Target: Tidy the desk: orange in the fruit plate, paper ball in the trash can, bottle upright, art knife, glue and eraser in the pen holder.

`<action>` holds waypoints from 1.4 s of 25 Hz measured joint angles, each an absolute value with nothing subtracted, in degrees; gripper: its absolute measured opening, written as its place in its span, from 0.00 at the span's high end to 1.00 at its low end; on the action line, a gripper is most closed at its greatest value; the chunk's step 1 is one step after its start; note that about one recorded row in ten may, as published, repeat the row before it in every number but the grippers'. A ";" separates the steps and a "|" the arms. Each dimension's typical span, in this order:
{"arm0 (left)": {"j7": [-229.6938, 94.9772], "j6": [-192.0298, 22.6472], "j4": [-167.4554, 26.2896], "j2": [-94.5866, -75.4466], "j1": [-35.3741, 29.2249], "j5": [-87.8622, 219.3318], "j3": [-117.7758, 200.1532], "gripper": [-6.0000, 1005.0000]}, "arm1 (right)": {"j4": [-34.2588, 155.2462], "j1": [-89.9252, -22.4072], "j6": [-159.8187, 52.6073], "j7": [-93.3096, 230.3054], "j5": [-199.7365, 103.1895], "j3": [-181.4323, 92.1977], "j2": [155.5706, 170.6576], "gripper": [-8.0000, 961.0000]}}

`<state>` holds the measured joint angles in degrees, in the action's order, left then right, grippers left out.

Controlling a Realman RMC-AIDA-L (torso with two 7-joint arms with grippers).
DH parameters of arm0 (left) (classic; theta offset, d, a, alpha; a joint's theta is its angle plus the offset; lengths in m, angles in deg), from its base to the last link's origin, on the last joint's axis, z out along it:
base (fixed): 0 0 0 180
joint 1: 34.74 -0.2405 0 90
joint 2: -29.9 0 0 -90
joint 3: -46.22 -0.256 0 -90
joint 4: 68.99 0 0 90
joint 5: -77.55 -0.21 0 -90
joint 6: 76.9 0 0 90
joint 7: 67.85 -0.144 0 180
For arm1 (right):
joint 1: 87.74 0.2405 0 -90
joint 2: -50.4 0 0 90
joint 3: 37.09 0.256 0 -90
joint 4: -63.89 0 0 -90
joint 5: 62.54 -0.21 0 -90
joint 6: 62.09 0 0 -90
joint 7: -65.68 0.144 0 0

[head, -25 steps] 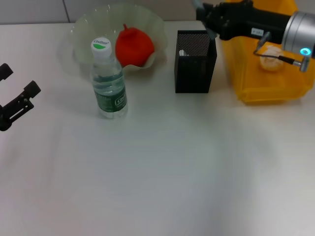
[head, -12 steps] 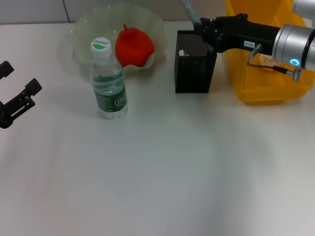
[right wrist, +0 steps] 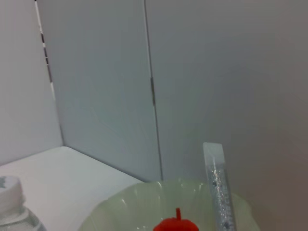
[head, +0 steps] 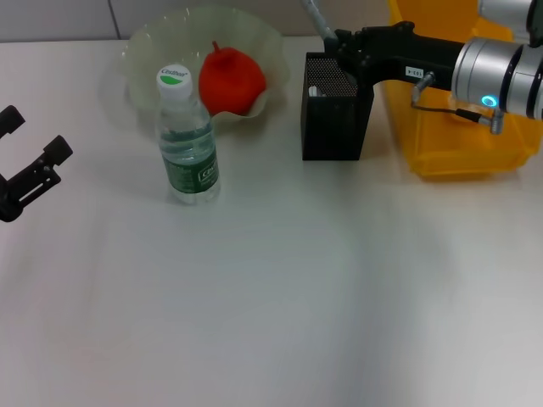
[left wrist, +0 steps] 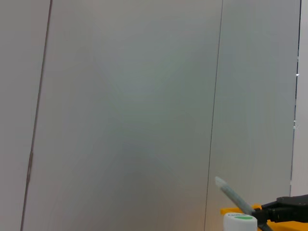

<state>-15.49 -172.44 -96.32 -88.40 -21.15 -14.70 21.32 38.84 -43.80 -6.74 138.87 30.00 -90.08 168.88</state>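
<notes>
White counter (head: 280,305) is spreading under everything, pale wall panels behind.

Fruit plate (head: 144,51), translucent, is sitting at 11 o'clock of the head view; a red-orange fruit with a small stem, the orange (head: 231,80), is lying inside it. Same fruit is showing in the right wrist view, low in the bowl.

Bottle (head: 187,140) is standing upright just in front of the plate, green-and-white cap up, clear liquid inside.

Pen holder (head: 336,106), black mesh, is standing at 12 o'clock, right of the plate. Something small and pale is showing inside it; cannot tell what.

Trash can (head: 462,148), yellow, is sitting at 1 o'clock beside the holder; contents hidden by the arm.

Right end effector (head: 344,47) is hovering over the holder's back rim, pinching a slim grey stick, the art knife (head: 316,17), which is tilting up and away.

Left end effector (head: 30,170) is hanging at 9 o'clock, well apart from the items, fingers spread.
</notes>
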 joint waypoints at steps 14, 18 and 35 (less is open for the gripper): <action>-15.31 -172.68 -96.32 -88.37 -21.39 -14.64 21.35 0.17 | 38.14 -44.09 -7.22 139.79 30.18 -91.67 169.17 0.55; -15.31 -172.77 -96.32 -88.39 -21.38 -14.65 21.33 0.17 | 31.46 -48.94 -2.73 144.18 30.22 -91.72 169.23 0.39; -7.81 -180.40 -96.89 -85.50 -19.09 -23.23 12.43 0.17 | 1.59 -70.75 38.52 155.02 43.88 -91.45 169.29 0.32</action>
<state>-7.81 -180.40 -96.89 -85.50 -19.09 -23.23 12.43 1.59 -70.75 38.52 155.02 43.88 -91.45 169.29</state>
